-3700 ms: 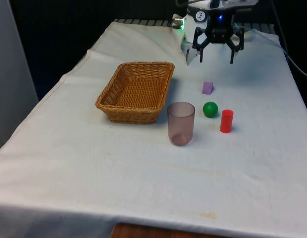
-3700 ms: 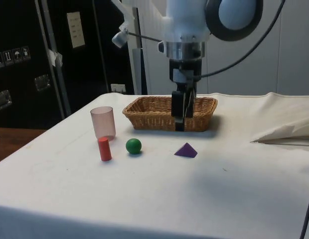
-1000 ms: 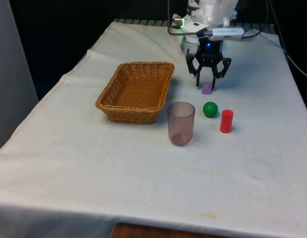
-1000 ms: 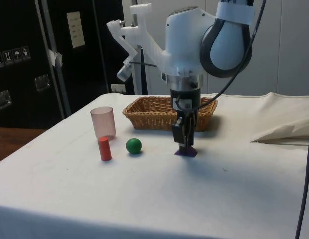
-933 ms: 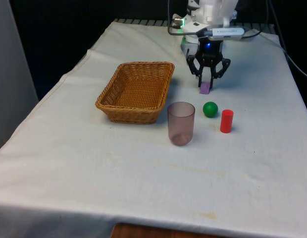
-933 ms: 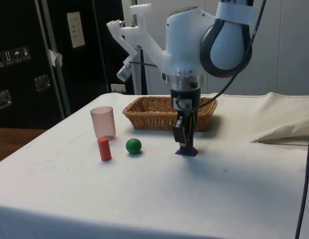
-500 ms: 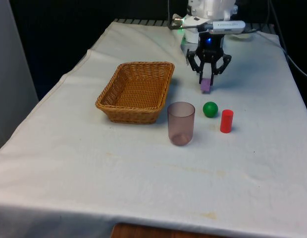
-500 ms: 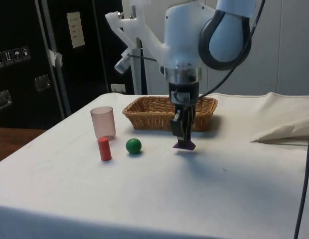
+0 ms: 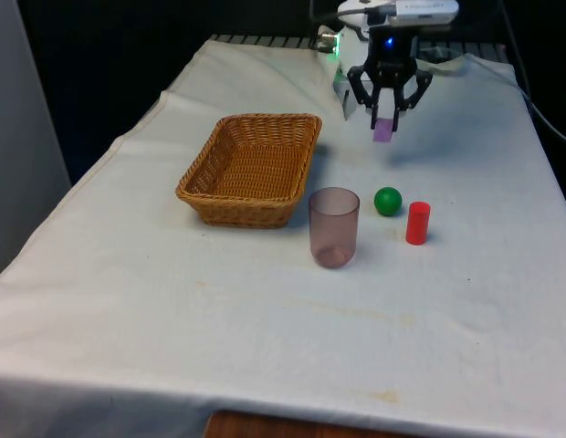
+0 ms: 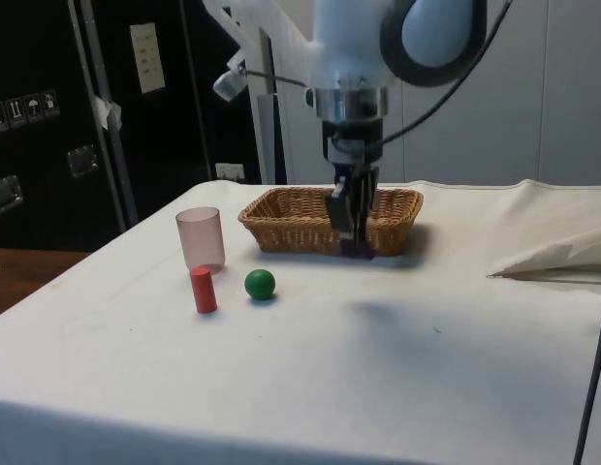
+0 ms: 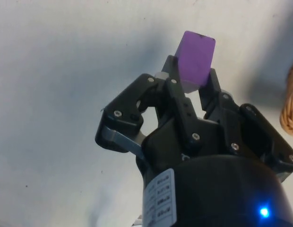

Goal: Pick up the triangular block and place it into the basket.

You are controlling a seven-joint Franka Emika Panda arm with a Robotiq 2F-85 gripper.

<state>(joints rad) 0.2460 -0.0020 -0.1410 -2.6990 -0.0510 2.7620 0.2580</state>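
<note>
- Front view: the gripper has risen from the bench since a second ago, jaws clamped on the purple block, which now hangs clear of the white cloth; the pick looks done and only the carry remains.
- Front view: the basket sits to the front view's left of the block, apart from it, with its opening unobstructed. The pink cup, green ball and red cylinder stand nearer the camera, off the direct line to the basket.
- Side view: the block is held aloft in front of the basket, its shadow on the bench below; in my judgement the near rim is the only thing to clear.
- Wrist view: the jaws grip the block at one end, most of it jutting beyond the fingertips.
</note>
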